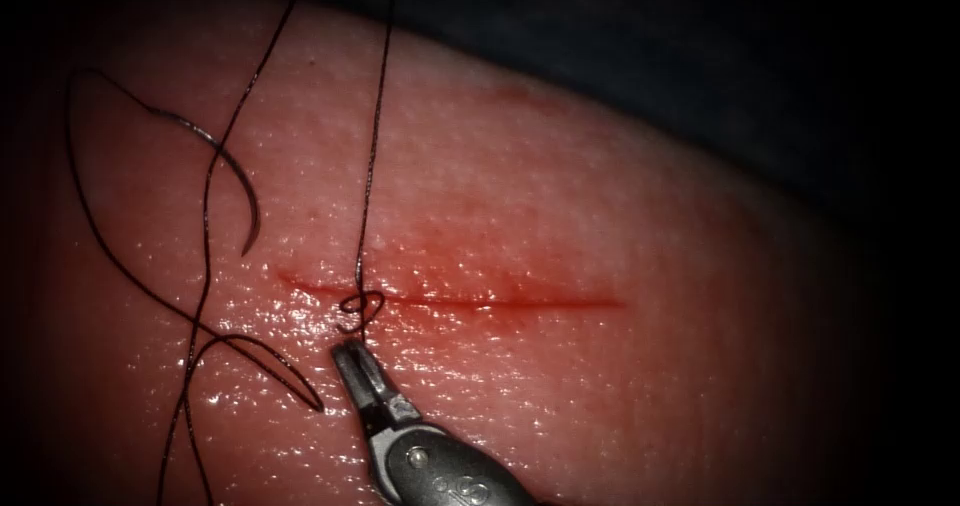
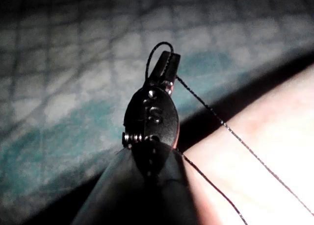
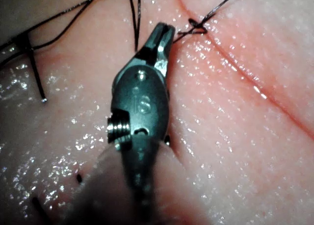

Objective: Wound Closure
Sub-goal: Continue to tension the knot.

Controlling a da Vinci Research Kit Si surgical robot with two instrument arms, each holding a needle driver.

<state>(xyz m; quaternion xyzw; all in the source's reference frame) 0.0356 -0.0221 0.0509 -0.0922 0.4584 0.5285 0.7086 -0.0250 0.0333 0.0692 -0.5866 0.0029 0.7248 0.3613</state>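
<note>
- Right tool: jaws closed, seemingly pinching the short thread end beside the knot at the cut.
- Left tool: grips thread.
- Needle: loose on tissue, left of the knot.
- Step: likely knot-tying; next needs steady tension.

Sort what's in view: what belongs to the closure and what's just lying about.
In the job: tissue; cut; thread knot on the cut; left pincer and right pincer, each shut on thread.
Lying about: needle, unheld, flat on the tissue left of the knot; gridded mat.
</note>
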